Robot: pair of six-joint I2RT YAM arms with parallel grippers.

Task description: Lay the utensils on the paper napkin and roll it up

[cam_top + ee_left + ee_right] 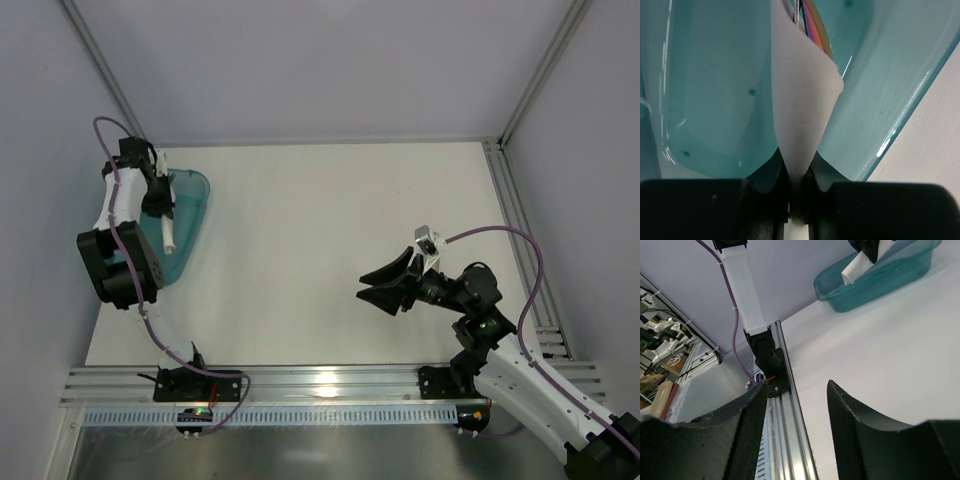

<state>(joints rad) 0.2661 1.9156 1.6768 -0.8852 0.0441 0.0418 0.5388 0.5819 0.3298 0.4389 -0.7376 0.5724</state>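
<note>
My left gripper, jaws closed on the lower fold of the thin white paper napkin, hangs inside the translucent teal plastic tub at the far left of the off-white table. The slim utensils, one a metal shaft and one iridescent, stick out of the napkin wrapped around them. My right gripper hovers open above the table, well apart. Judged progress: late. The cutlery is already rolled in the napkin. The tub wall stands between napkin and table.
</note>
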